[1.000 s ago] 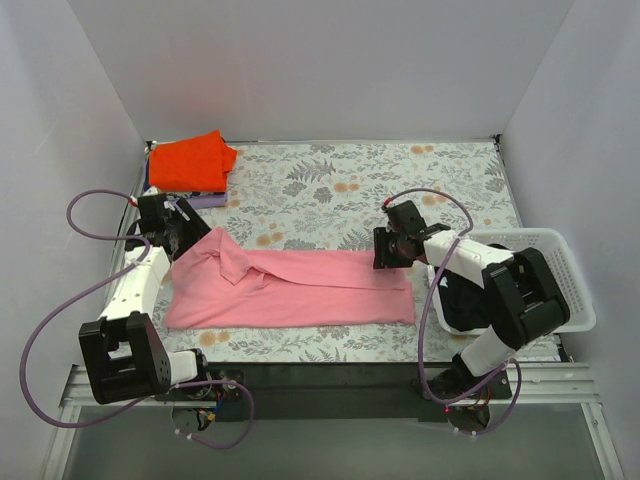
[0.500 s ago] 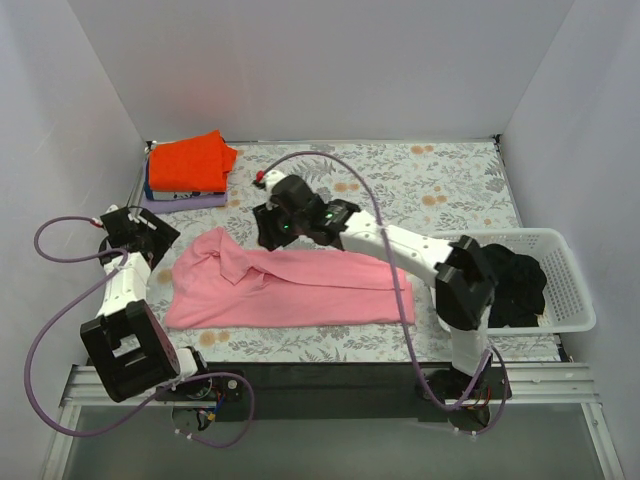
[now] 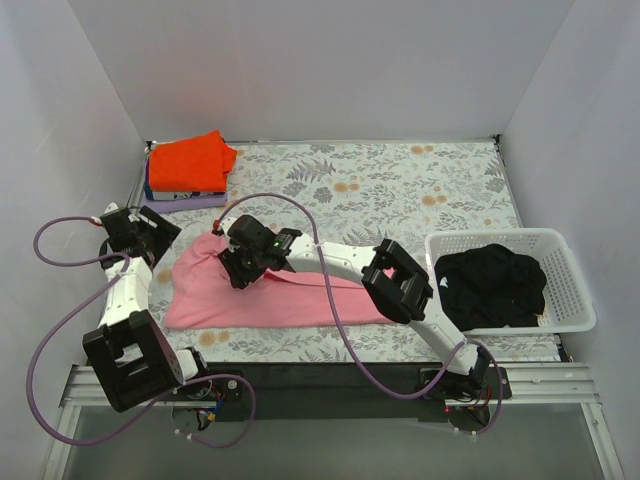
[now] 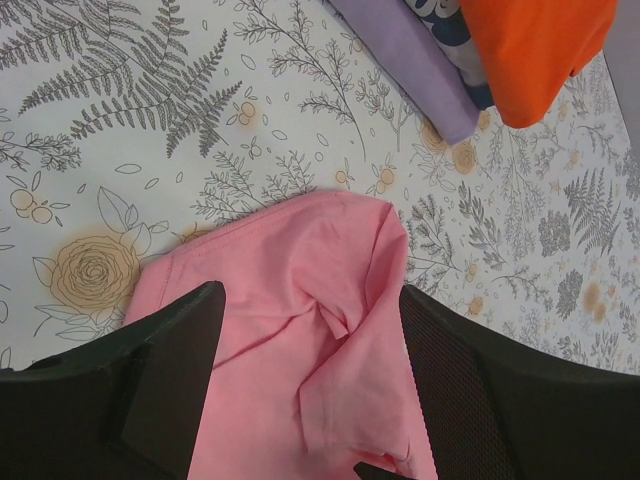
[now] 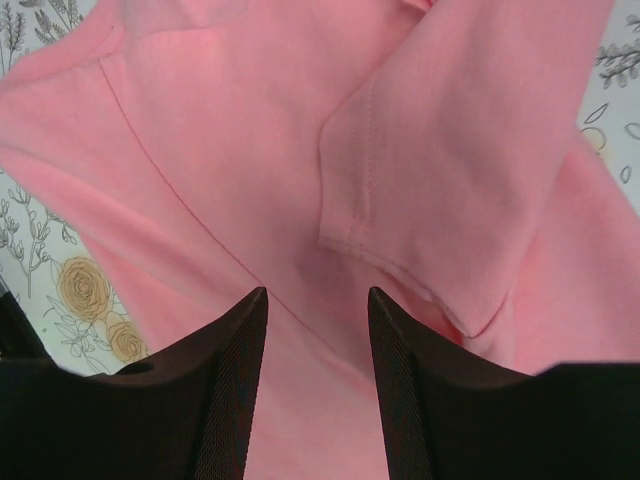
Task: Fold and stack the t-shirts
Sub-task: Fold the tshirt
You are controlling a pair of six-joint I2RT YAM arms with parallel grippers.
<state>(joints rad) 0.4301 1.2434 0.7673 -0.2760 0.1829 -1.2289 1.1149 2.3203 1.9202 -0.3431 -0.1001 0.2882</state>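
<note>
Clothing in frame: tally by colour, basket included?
Pink shirt: 1
Orange-red shirt: 1
Blue patterned layer: 1
Purple layer: 1
Black heap in the basket: 1, pieces inside unclear
Total: 5

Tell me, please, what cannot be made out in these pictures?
- Top view: the right hand hides the part of the pink t-shirt under it; contact unclear.
- Top view: the orange t-shirt covers the stack; lower garments show only edges.
- Top view: dark clothes lie heaped in the basket; count unclear.
- Left wrist view: the top edge cuts off the stack.
</note>
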